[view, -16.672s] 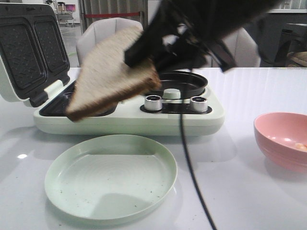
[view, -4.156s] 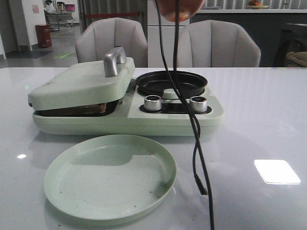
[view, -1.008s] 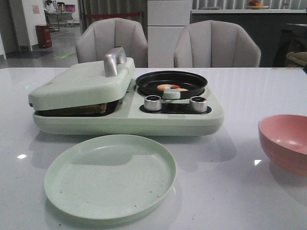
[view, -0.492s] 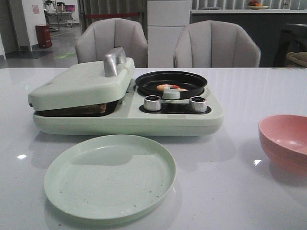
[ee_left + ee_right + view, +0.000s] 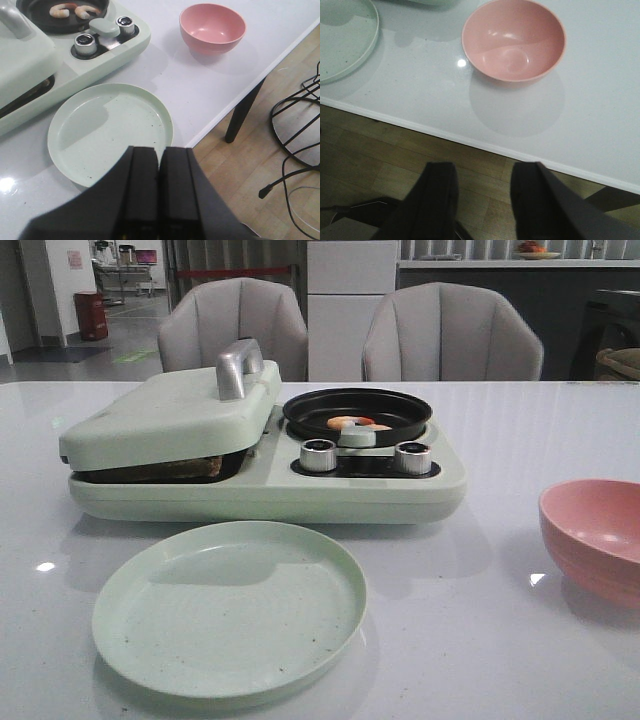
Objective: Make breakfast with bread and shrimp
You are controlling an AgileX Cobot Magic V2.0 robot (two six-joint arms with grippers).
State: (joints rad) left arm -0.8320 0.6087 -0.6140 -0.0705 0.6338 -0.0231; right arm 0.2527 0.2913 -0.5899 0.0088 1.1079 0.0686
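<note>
Two curled orange-pink shrimp (image 5: 356, 423) lay in round black pan (image 5: 300, 412) of pale green breakfast maker (image 5: 380, 492); bread (image 5: 185, 468) under its shut lid (image 5: 165, 412). Left tool (image 5: 159, 157) pressed together, right tool (image 5: 482, 187) spread, both off bench (image 5: 520, 640). Risk: bread scorching if lid left shut.

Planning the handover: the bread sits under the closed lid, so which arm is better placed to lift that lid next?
Probably left. The lid's handle is on the robot's left side, and the shut left gripper hangs short of the plate beside it. The open right gripper is off the table edge by the pink bowl.
</note>
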